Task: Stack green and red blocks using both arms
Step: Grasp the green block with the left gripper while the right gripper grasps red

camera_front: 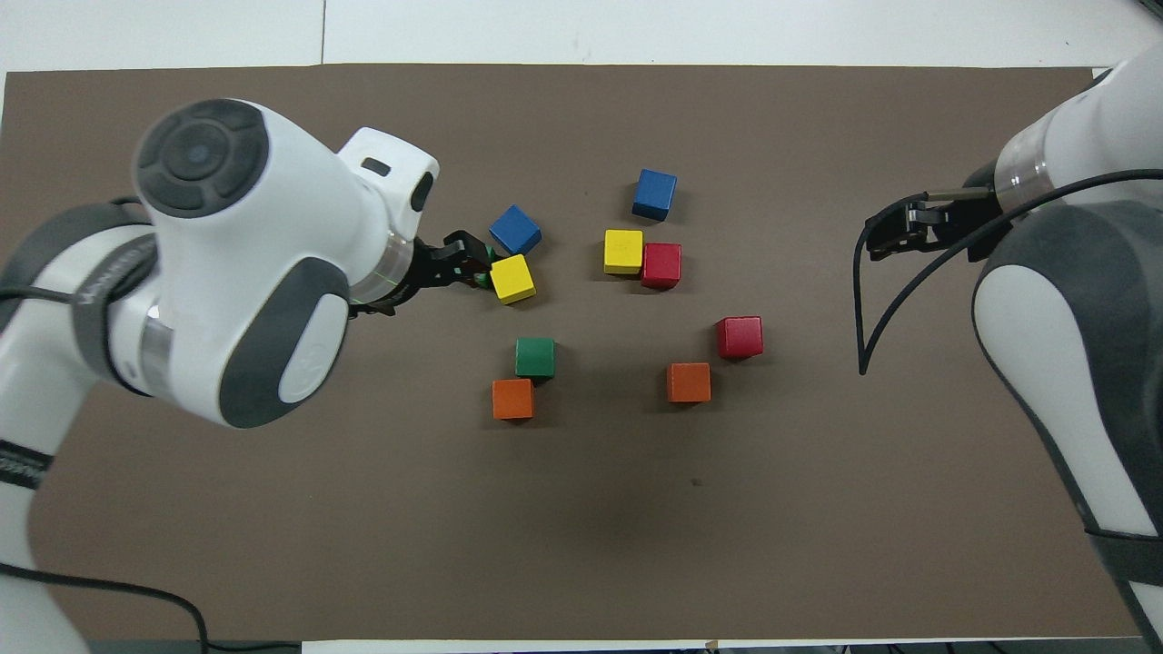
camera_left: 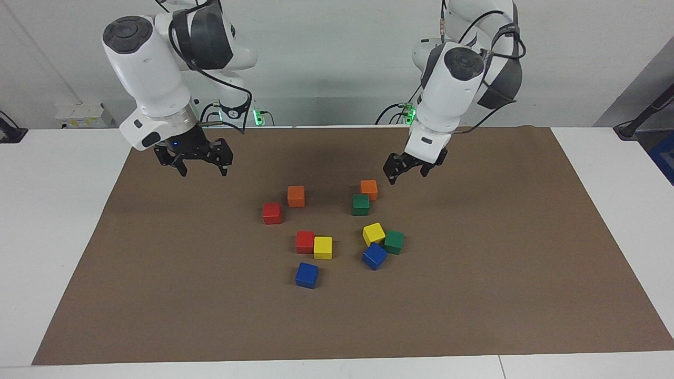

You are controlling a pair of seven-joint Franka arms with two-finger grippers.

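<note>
Green and red blocks [camera_left: 360, 205] sit loose among our other cubes mid-mat [camera_left: 474, 295]; our left gripper [camera_left: 405, 168] and right gripper [camera_left: 201, 163] hang above, jaws wide, holding nothing.

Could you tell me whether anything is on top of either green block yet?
Nothing is on either green block; both sit bare on the mat, tops uncovered. The left gripper hangs raised nearby; from overhead it hides most of one block.
</note>
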